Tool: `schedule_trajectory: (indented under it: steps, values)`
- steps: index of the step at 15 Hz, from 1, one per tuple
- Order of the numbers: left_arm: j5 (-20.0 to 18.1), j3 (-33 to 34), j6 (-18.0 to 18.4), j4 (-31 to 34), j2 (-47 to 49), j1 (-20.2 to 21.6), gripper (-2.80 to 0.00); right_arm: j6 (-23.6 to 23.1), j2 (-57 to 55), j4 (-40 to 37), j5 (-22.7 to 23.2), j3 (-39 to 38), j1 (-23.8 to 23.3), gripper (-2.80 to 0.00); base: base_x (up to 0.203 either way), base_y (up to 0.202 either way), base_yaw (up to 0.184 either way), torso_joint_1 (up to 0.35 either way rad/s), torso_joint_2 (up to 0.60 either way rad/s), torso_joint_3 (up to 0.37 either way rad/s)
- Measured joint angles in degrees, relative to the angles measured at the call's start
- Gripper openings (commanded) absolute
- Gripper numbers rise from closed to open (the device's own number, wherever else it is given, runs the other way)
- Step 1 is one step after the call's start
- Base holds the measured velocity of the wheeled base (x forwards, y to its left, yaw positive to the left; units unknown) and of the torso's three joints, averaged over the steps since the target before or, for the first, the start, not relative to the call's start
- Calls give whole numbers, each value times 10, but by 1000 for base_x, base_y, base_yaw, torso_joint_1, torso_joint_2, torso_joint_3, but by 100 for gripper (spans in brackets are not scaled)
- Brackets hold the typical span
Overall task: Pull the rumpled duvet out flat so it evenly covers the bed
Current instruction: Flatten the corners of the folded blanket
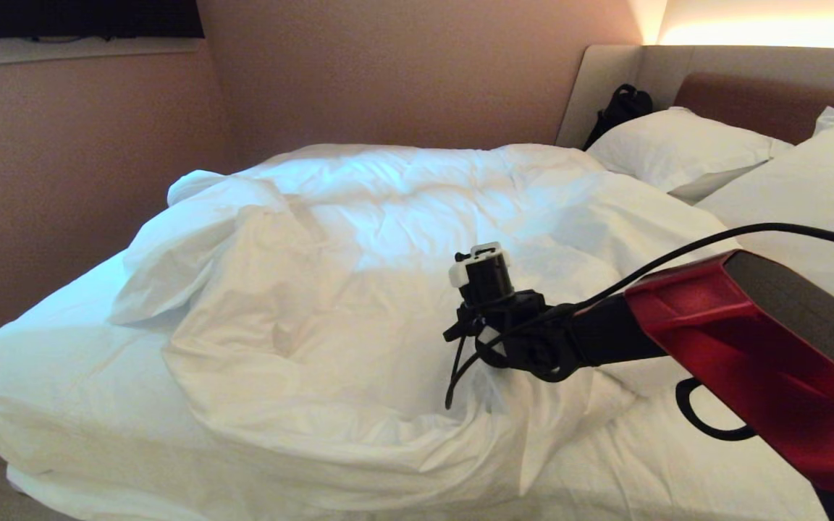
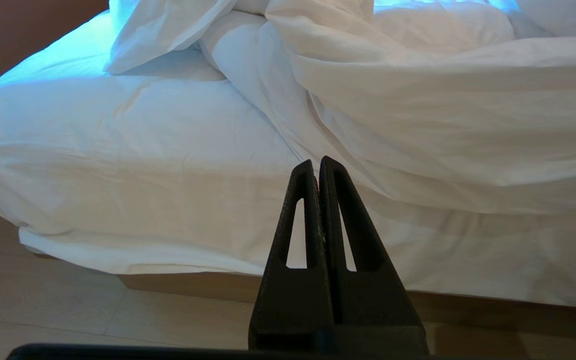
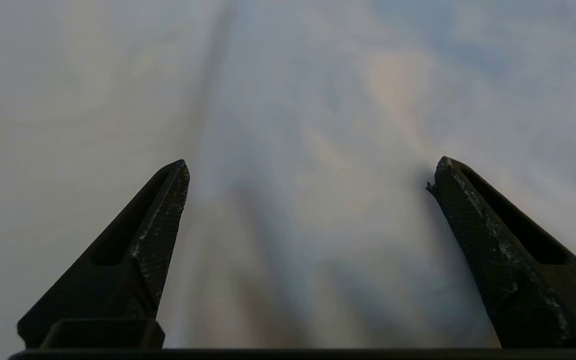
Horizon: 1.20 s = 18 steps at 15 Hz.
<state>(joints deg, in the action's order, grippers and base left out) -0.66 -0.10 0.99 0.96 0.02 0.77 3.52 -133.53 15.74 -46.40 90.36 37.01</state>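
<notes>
Head view: duvet (image 1: pixel 359 289) heaped in the middle of the bed (image 1: pixel 40 383), bunched into thick folds toward the near edge, one corner flipped back at the far left. Bare sheet (image 1: pixel 48 354) exposed along the left side and in the near right corner. Reads as an early stage: nothing spread out yet, nearly the whole job of pulling it flat and even left to do.

Right gripper (image 3: pixel 308 172) poised just above the duvet's near-centre folds; right wrist view shows fingers (image 3: pixel 160 220) spread wide, nothing between them, only blurred white cloth ahead. No contact with the cloth to be made out. Likely lining up for a grab at a fold.

Left gripper (image 2: pixel 316 165) low beside the near edge of the bed, out of the head view, fingers (image 2: pixel 300 215) pressed together and empty, pointing at the mattress side and the wooden base (image 2: pixel 188 285) above the floor (image 2: pixel 93 320).

Count: one duvet, one bed, two pillows (image 1: pixel 677 145) at the far right against the headboard (image 1: pixel 764 101), one black bag (image 1: pixel 620 108) in the far corner, two grippers.
</notes>
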Motion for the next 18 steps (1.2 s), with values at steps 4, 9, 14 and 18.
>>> schedule_trajectory:
  steps: [4, 9, 14, 18]
  values:
    - [0, 0, 0, 0, 0, 0, -280, -24, -35, 0, -84, 17, -11, 0, 0, 0, 0, 0, 0, 0]
    - [0, 0, 0, 0, 0, 0, -280, -23, -65, 0, -153, 17, -42, -280, 0, 0, 0, 0, 0, 0]
    - [0, 0, 0, 0, 0, 0, -280, -17, -90, 1, -167, 18, -79, -280, 0, 0, 0, 0, 0, 0]
    - [0, 0, 0, 0, 0, 0, -280, -15, -103, 1, -166, 17, -115, -280, 0, 0, 0, 0, 0, 0]
